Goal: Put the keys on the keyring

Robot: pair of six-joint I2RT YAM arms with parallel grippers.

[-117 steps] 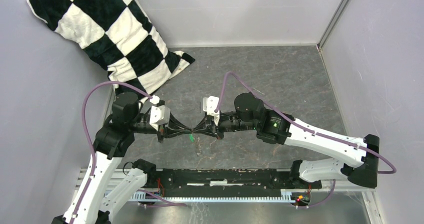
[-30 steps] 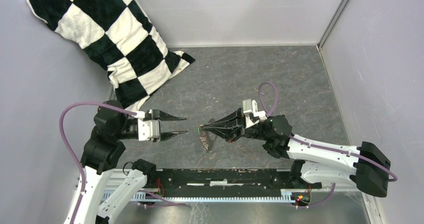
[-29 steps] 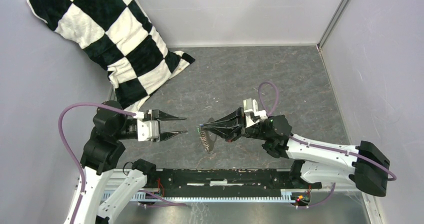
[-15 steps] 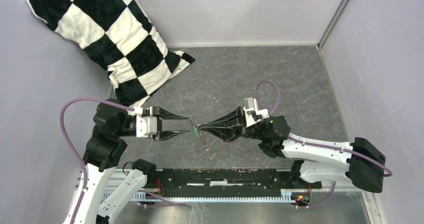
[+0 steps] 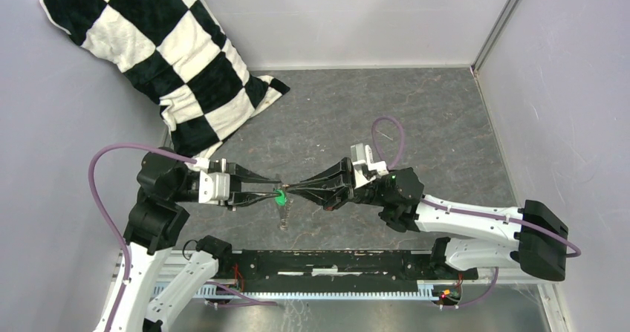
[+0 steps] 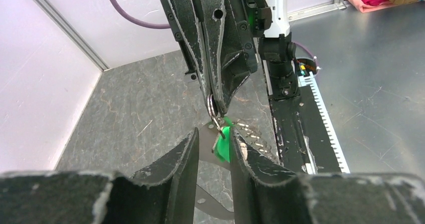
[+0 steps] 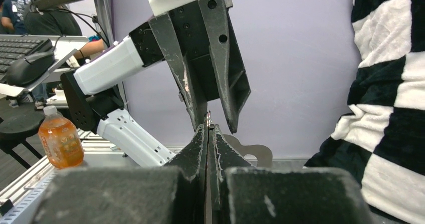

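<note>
Right jaws pinch the ring (image 6: 212, 106); left jaws, slightly spread, flank the key (image 6: 223, 143) — best to close squarely on its head.

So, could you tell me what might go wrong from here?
The green key sits off-centre inside the left tool, so closing may knock it aside rather than pinch it. The right tool holds the keyring only at its very tips; a tug from the left could pull it free.
</note>
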